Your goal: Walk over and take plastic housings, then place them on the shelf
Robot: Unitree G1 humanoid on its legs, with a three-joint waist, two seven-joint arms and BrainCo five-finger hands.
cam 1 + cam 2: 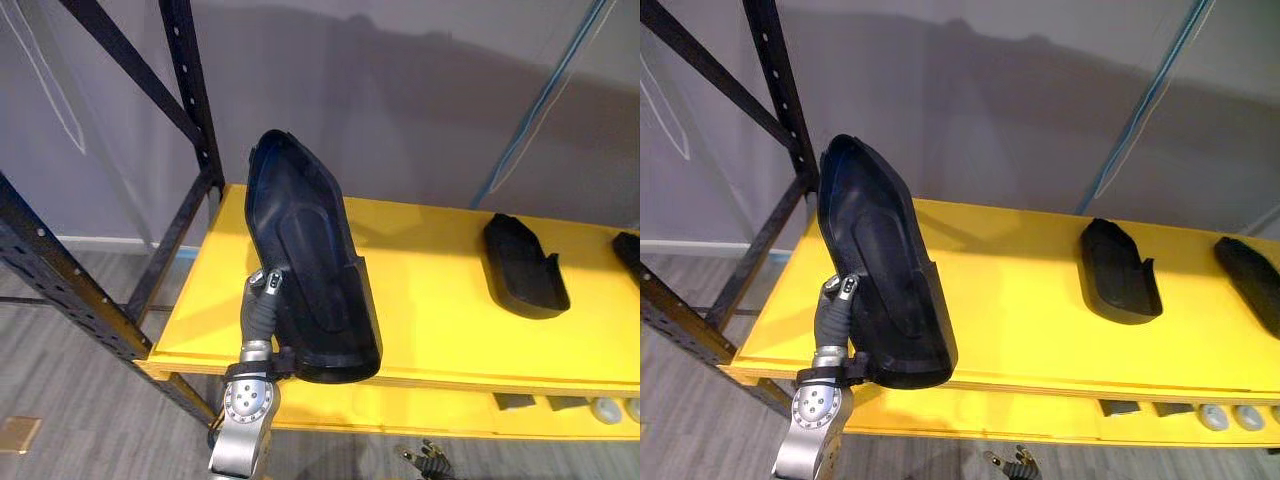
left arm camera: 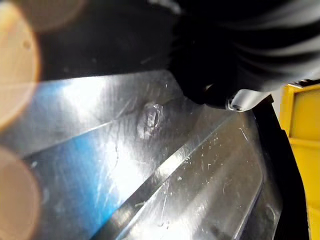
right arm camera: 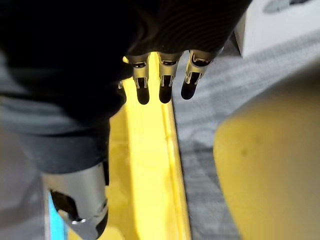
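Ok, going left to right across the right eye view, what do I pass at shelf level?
The black rack post → large plastic housing gripped by the left robot hand → smaller housing lying flat → another housing at the right edge.

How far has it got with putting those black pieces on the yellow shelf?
Two black housings already lie flat on the yellow shelf. The left hand grips a third housing, holding it tilted in the air above the shelf's front edge. Still to do: lay it down and let go. The right hand hangs open.
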